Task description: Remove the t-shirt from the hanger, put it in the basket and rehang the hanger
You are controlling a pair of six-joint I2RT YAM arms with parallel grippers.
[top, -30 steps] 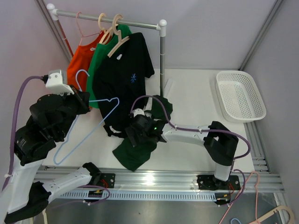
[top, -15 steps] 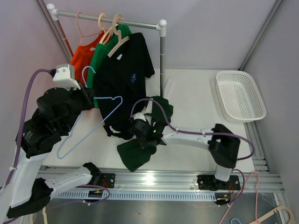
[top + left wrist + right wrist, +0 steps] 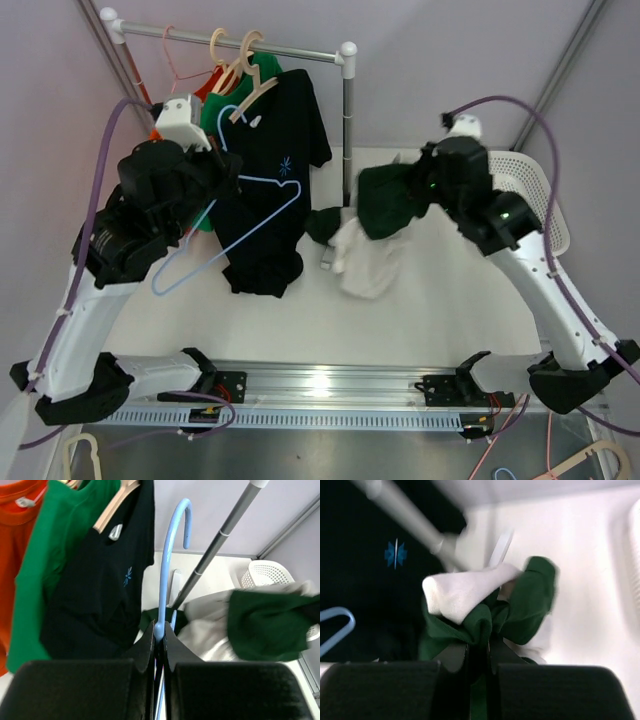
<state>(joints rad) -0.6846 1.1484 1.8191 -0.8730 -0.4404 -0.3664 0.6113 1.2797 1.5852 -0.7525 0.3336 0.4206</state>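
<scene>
Evidently limp, the dark green fabric t-shirt [image 3: 530, 600] hangs by a fold the right gripper [image 3: 479, 652] clamps; left gripper [image 3: 159, 640] pinches pale-blue wire hanger [image 3: 165, 565].

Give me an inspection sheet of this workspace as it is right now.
Surface: white table, rack standing at the back.
Job's things: hanger bare; t-shirt off it, bunched, white fabric hanging below.
Clutter: black shirt, green shirt and orange shirt on the rack; basket at right.
Grippers: left gripper shut on hanger; right gripper shut on t-shirt, raised.
Cables: purple cables loop off both arms.
Surroundings: plain walls.
</scene>
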